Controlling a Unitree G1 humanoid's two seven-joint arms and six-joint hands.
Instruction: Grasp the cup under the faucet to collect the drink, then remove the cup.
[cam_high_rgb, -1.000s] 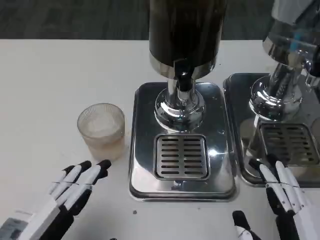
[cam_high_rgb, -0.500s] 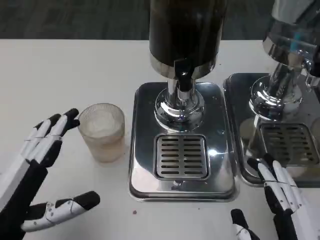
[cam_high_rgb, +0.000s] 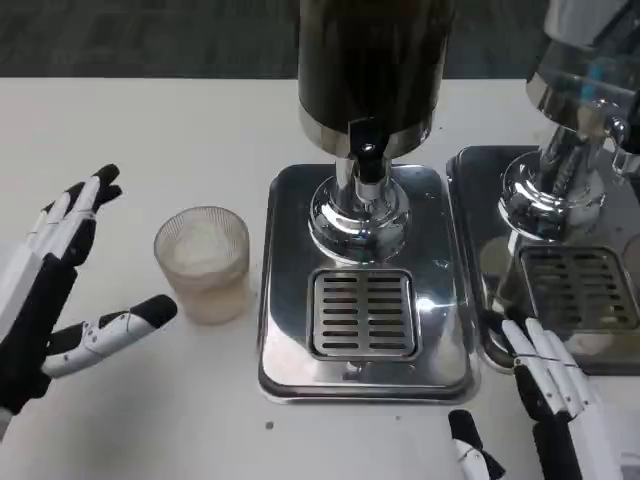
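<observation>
While your cup (cam_high_rgb: 204, 262) stands on the table (cam_high_rgb: 150, 140) just left of the tray (cam_high_rgb: 285, 300), not under the faucet (cam_high_rgb: 367, 165), your left hand (cam_high_rgb: 55, 290) is spread beside it, grasping nothing; your right hand (cam_high_rgb: 545, 400) is released too.

Ribbed translucent cup (cam_high_rgb: 203, 263) upright on white table, left of faucet (cam_high_rgb: 367, 165)

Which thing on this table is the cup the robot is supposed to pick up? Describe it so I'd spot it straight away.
Find the dark drink dispenser standing on its shiny metal drip tray in the middle of the white table. Just left of that tray, on the bare tabletop, stands the cup. It is a small, ribbed, frosted tumbler, a see-through thing among all the metal, with the open left hand beside it.
</observation>
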